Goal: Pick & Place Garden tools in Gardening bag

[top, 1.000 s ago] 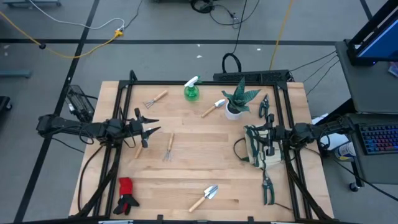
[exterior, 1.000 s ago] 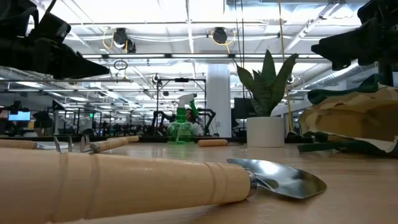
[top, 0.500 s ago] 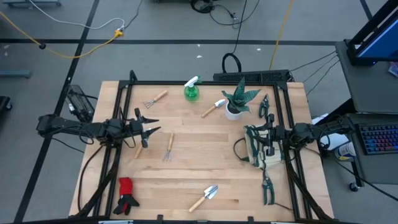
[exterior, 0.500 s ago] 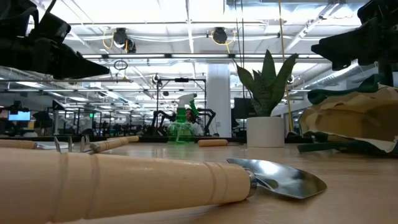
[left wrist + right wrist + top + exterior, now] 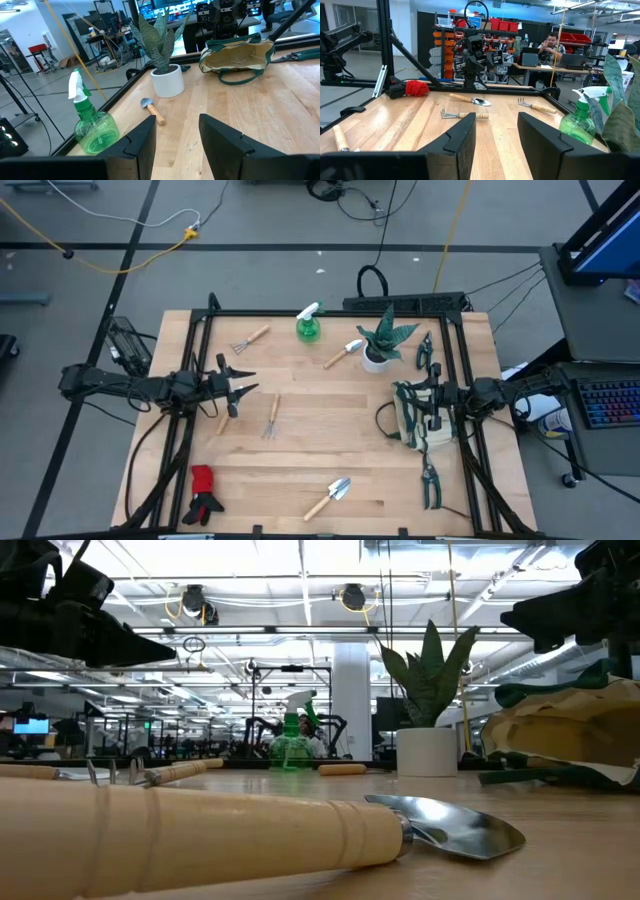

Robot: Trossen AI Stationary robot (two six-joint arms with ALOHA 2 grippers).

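Observation:
My left gripper is open and empty above the table's left part; its fingers show in the left wrist view. My right gripper is open and empty, hovering over the tan and green gardening bag, which lies at the table's right. It is also open in the right wrist view. On the table lie a rake, a green spray bottle, a trowel, a fork, a second trowel, red-and-black gloves and two shears.
A spiky plant in a white pot stands just beyond the bag. A wooden handle lies below my left gripper. A black frame runs along the table's sides. A person sits in the room beyond the table.

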